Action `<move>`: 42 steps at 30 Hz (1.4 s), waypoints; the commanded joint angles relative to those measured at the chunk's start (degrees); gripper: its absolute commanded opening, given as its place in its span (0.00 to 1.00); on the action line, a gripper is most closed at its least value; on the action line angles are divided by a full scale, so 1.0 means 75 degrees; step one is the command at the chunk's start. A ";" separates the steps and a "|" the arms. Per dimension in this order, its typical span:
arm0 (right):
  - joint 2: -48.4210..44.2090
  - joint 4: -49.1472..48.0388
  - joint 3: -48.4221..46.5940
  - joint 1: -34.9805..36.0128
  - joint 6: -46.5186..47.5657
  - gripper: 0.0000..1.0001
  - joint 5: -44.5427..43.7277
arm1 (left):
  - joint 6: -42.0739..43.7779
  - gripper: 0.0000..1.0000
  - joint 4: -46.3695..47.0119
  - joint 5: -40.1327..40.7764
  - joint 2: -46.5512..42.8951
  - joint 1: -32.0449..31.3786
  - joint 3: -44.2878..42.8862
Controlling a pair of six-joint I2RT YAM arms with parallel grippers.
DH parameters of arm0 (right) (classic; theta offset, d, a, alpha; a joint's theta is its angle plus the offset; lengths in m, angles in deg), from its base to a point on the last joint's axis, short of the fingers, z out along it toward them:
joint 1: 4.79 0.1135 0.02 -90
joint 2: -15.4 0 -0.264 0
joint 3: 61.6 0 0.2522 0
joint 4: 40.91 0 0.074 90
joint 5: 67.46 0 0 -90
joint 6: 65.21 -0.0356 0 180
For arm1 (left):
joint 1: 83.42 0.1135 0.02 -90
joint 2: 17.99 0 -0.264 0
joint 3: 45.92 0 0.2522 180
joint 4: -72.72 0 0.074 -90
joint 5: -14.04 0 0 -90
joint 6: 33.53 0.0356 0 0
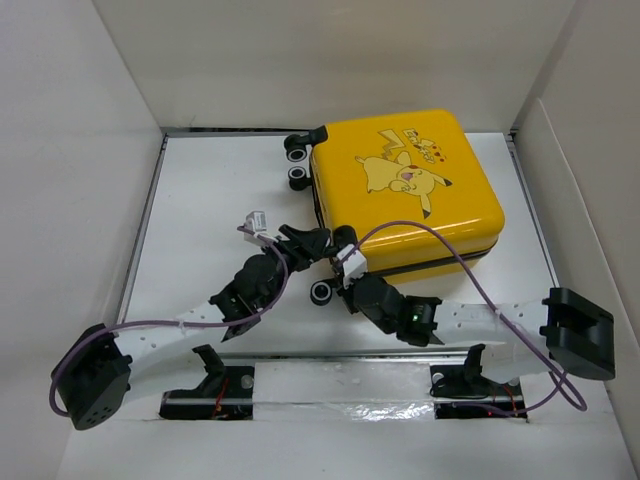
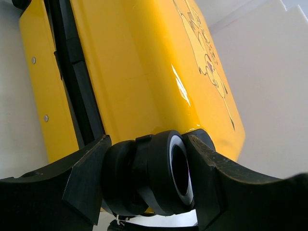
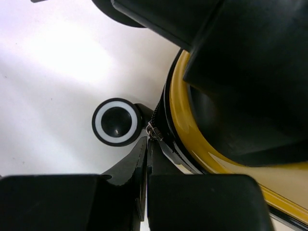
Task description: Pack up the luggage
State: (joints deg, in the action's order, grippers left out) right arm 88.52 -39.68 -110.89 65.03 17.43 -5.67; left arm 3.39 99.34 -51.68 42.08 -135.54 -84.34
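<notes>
Left fingers [image 2: 82, 178] tight around one caster wheel [image 2: 166, 178] of the luggage [image 2: 139, 72] (closed).

The yellow hard-shell suitcase [image 1: 410, 180], printed with Pikachu, is laid flat and closed toward the white table's [image 1: 200, 200] far side, its black-and-white caster wheels [image 1: 297, 150] turned leftward.

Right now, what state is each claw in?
Left claw: closed on a caster wheel of the luggage.
Right claw: shut, tips at the zipper; a grip on it cannot be told.
</notes>
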 commanded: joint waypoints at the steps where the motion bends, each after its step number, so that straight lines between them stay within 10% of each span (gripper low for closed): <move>1: -0.0069 -0.3028 -0.0444 0.0944 -0.0449 0.00 0.1360 | 0.0819 0.00 -0.0415 -0.1701 -0.0310 -0.0117 0.0217; 16: -0.2602 -0.1867 0.1069 0.1331 -0.1387 0.00 0.1137 | 0.1581 0.00 -0.0048 -0.2137 0.2315 -0.1055 -0.1597; 20: -0.2811 -0.1704 0.1350 0.1331 -0.1340 0.00 0.0820 | 0.2037 0.65 -0.1162 -0.1807 0.0984 -0.0704 -0.1446; 25: -0.3023 -0.1551 0.1537 0.1331 -0.1234 0.00 0.0726 | 0.2015 0.90 -0.3155 -0.1220 -0.0449 0.0638 -0.1702; 37: -0.3339 -0.1621 0.1784 0.1039 -0.0801 0.00 0.1077 | 0.3991 0.56 -0.3662 -0.4136 0.1210 0.4910 -0.4101; 42: -0.3445 -0.1797 0.1889 0.0886 -0.0672 0.00 0.1334 | 0.7168 0.71 -0.4937 -0.4853 0.2407 0.4910 -0.5440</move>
State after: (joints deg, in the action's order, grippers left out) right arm 65.42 -38.59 -95.26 70.82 11.95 -4.40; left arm 41.00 67.15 -81.15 59.26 -98.60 -120.17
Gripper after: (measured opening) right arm 0.012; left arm 0.695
